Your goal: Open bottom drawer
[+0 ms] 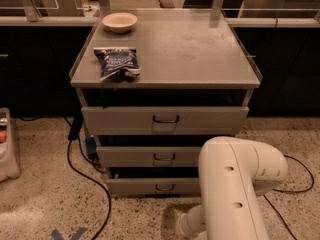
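Observation:
The bottom drawer (pixel 145 186) is the lowest and narrowest grey front of the cabinet, with a small dark loop handle (pixel 164 187) at its centre. It sits pushed in under the middle drawer (pixel 135 156) and the wide top drawer (pixel 125 120). My white arm (pixel 235 189) fills the lower right and covers the right ends of the two lower drawers. Its lower link (pixel 190 223) runs down to the floor edge of the view in front of the bottom drawer. The gripper itself is just in view, at the frame's bottom edge.
On the cabinet top (pixel 190 49) lie a blue snack bag (pixel 117 62) and a white bowl (pixel 119 21). A black cable (pixel 82 171) trails over the speckled floor at the left. A white bin (pixel 7 149) stands at the far left. Dark counters run behind.

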You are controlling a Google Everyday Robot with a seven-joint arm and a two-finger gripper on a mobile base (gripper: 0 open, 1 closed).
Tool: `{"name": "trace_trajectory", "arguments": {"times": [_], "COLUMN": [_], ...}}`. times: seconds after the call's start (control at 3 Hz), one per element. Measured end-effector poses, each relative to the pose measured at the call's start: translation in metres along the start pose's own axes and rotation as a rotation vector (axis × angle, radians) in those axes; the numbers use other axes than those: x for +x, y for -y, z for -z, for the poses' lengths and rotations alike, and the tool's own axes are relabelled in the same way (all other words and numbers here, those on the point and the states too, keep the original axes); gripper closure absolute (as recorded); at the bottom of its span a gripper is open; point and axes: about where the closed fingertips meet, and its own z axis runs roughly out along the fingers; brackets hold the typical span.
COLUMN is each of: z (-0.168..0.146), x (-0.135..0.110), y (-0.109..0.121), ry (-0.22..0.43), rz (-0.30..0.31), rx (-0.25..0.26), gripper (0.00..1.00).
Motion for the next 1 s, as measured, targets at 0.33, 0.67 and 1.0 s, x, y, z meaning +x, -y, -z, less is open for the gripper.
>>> {"name": "trace_trajectory", "arguments": {"times": [0.33, 0.67, 1.0], "z": [0.007, 0.027, 0.037], "x": [0.0, 0.002, 0.001], "y": [0.016, 0.038, 0.056], "ry": [-0.019, -0.032, -0.02], "rz": [0.011, 0.023, 0.042], "rx": [0.028, 0.075, 0.108], "gripper": [0.0, 0.0, 0.0]}}
